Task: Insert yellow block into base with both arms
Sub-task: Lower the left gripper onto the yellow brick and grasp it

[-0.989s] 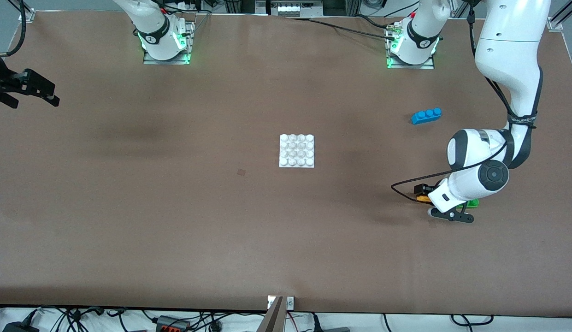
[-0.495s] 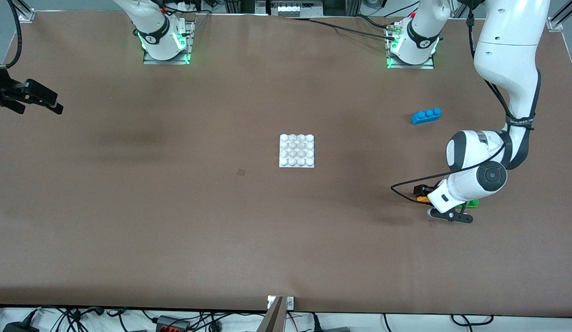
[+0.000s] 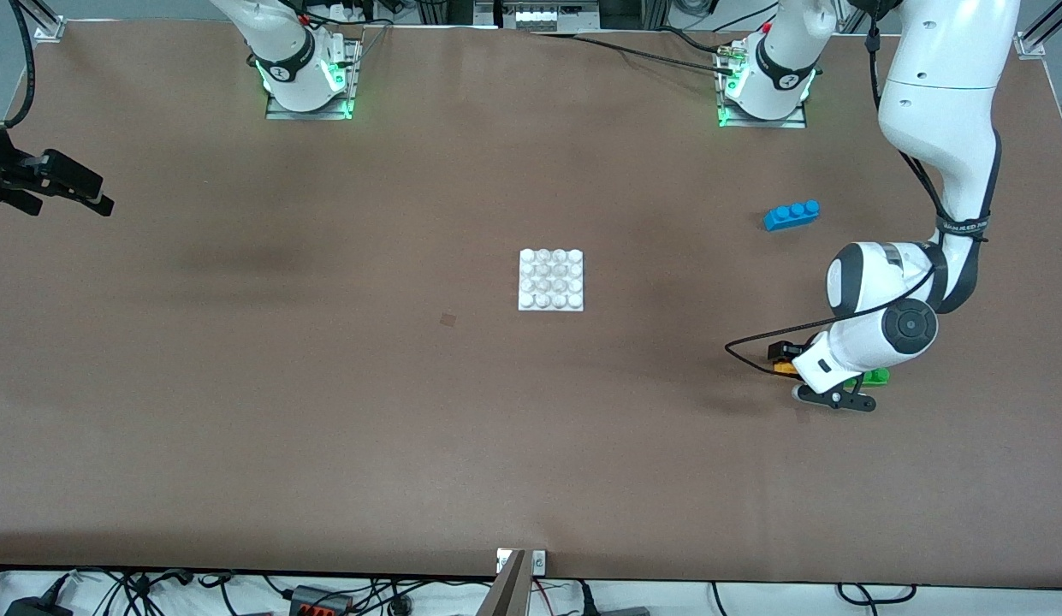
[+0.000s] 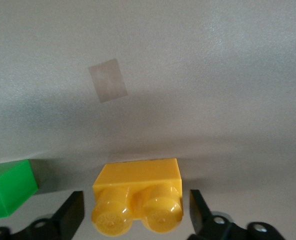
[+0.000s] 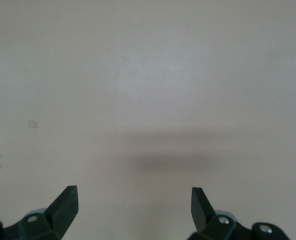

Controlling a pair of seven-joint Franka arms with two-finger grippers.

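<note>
Left end effector [image 4: 133,212] lowered to the desk [image 3: 325,411] toward the left arm's end, fingers [image 4: 70,212] straddling the yellow block [image 4: 138,197] with a visible gap at each side (not yet gripping, so neither wide nor clamped). Yellow block resting on the desk, studs facing the wrist camera, well apart from the base [image 3: 551,280] at mid-desk. Green brick [image 4: 8,190] just beside the block, close to one finger; blue brick [image 3: 792,214] farther from the front camera, clear of the work. Right end effector [image 3: 56,184] held wide and empty over the right arm's end of the desk, waiting.

Step in hand, as judged: closing on the block. Best done by centring the block between the pads before squeezing, pressing on the flat side walls below the studs, keeping the outer finger off the green brick, then lifting straight up. Likely fault: an off-centre pinch twisting the block and spoiling alignment with the base studs.
</note>
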